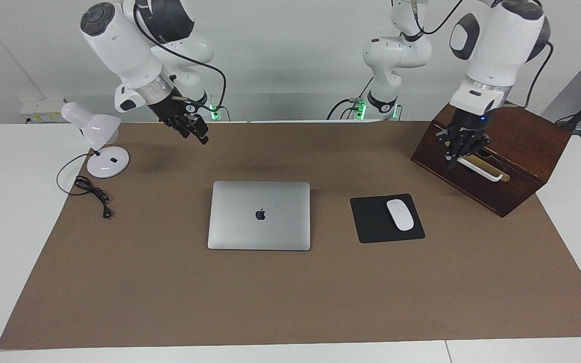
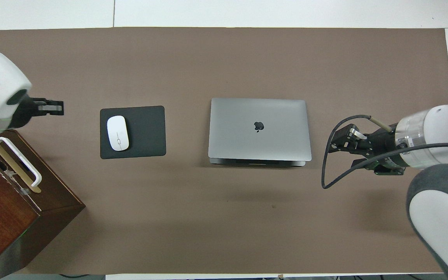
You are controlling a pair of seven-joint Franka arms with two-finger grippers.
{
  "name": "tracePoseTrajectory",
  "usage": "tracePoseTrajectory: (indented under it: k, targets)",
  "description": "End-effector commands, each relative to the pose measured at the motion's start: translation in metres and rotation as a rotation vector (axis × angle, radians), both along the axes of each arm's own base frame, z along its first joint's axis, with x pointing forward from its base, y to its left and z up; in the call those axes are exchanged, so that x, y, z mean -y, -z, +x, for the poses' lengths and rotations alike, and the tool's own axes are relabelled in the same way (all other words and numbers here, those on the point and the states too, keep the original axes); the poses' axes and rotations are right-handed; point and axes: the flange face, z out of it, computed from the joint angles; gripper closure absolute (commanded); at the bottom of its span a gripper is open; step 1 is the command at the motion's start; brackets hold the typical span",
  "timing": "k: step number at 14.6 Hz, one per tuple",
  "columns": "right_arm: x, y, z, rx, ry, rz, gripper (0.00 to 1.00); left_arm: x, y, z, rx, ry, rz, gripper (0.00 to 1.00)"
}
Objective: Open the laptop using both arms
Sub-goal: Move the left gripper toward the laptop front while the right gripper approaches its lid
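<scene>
The silver-grey laptop point(image 1: 259, 215) lies closed and flat in the middle of the brown mat, its apple logo up; it also shows in the overhead view point(image 2: 259, 128). My right gripper point(image 1: 194, 128) hangs in the air over the mat between the desk lamp and the laptop, apart from the laptop; the overhead view shows it point(image 2: 338, 140) beside the laptop's edge toward the right arm's end. My left gripper point(image 1: 458, 154) hangs over the mat beside the wooden box, well away from the laptop; it also shows in the overhead view point(image 2: 51, 108).
A black mouse pad point(image 1: 371, 222) with a white mouse point(image 1: 400, 215) lies beside the laptop toward the left arm's end. A dark wooden box point(image 1: 522, 146) with a white handle point(image 1: 482, 169) stands there too. A white desk lamp point(image 1: 100, 146) and its black cable point(image 1: 91, 190) are at the right arm's end.
</scene>
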Motion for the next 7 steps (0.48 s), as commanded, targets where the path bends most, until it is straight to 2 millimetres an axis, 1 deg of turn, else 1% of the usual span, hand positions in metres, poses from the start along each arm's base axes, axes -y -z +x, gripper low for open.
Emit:
tracePoseTrajectory:
  k: [1,3,4,6,7]
  targets:
    - [-0.004,0.012,-0.017,0.011,0.115,0.065,0.27,0.019,0.023,-0.042,0.078,0.047,-0.021,1.0]
    - [-0.005,0.022,-0.018,0.004,0.183,0.114,0.27,0.028,0.039,-0.055,0.115,0.067,-0.032,1.0]
    - [-0.015,0.025,-0.022,0.02,0.194,0.13,0.27,0.04,0.049,-0.064,0.137,0.093,-0.038,1.0]
    - [-0.039,0.042,-0.029,0.029,0.24,0.133,0.27,0.054,0.069,-0.084,0.193,0.126,-0.053,1.0]
    - [-0.054,0.049,-0.031,0.051,0.264,0.136,0.27,0.067,0.079,-0.093,0.211,0.15,-0.063,1.0]
